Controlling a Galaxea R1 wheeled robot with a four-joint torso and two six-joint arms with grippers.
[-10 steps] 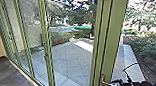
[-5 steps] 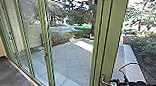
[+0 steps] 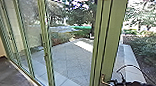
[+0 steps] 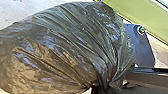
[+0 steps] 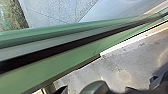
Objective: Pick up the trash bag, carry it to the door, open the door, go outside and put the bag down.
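At the lower right of the head view my right gripper (image 3: 112,84) is at the metal handle (image 3: 104,80) on the wide green door frame (image 3: 111,39); whether it grips the handle cannot be told. Green framing (image 5: 57,65) crosses the right wrist view diagonally. A dark, shiny trash bag (image 4: 65,47) spreads large across the left wrist view, its neck bunched together where my left gripper (image 4: 101,88) is shut on it.
Glass panels in green frames (image 3: 45,44) line the left side, with dark indoor floor (image 3: 11,75) beside them. Beyond the glass lie a paved yard (image 3: 71,58), bushes (image 3: 146,49) and trees.
The right arm has shifted left in the head view, closer along the handle, and its cable has swung left into a wider arc. The camera has stayed still.
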